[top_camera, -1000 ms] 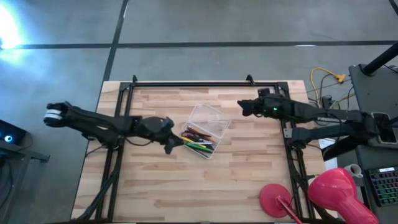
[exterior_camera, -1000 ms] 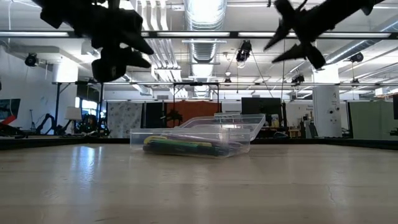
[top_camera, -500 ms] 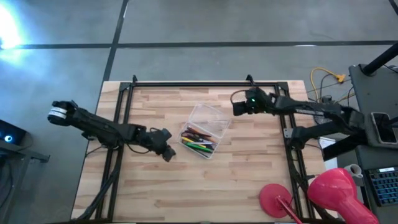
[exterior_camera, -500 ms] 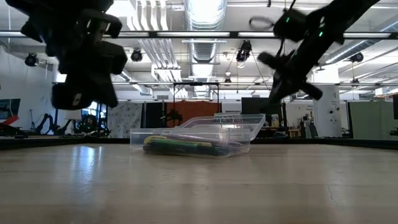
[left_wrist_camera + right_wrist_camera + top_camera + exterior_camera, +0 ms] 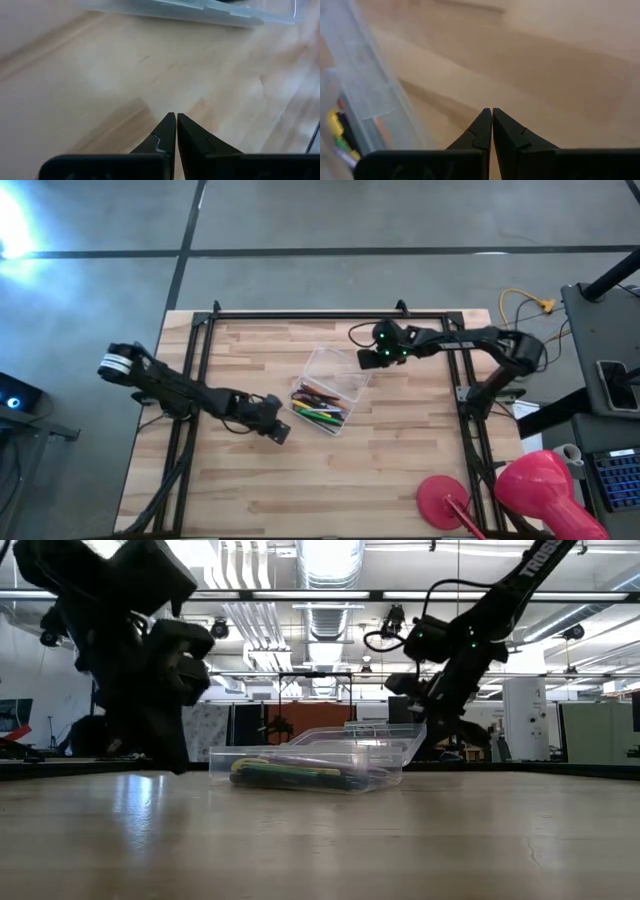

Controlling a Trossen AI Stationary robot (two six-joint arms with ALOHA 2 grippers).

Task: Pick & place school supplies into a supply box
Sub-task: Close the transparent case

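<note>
The clear supply box (image 5: 338, 420) stands on the wooden table's middle, its lid (image 5: 335, 365) open and tilted up on the far side. Pens and pencils (image 5: 318, 406), green, yellow, orange and dark, lie inside it (image 5: 290, 773). My left gripper (image 5: 281, 433) is shut and empty, low over the table just left of the box's near corner; its tips (image 5: 176, 116) point at bare wood. My right gripper (image 5: 367, 358) is shut and empty, beside the lid's right far edge, and its tips (image 5: 491, 111) are over bare wood too. The lid (image 5: 365, 85) shows to one side of them.
Two pink-red round objects (image 5: 540, 490) (image 5: 445, 502) sit at the table's near right corner. Black frame rails (image 5: 300, 315) run along the far edge and both sides. Cables (image 5: 520, 305) lie beyond the right edge. Bare wood (image 5: 300, 490) stretches across the near half.
Both grippers have shut and come down. My left gripper has sunk toward the table and shifted a little toward the near edge, beside the box's near left corner. My right gripper has moved toward the table's left, up to the box's open lid. The box has stayed put.
</note>
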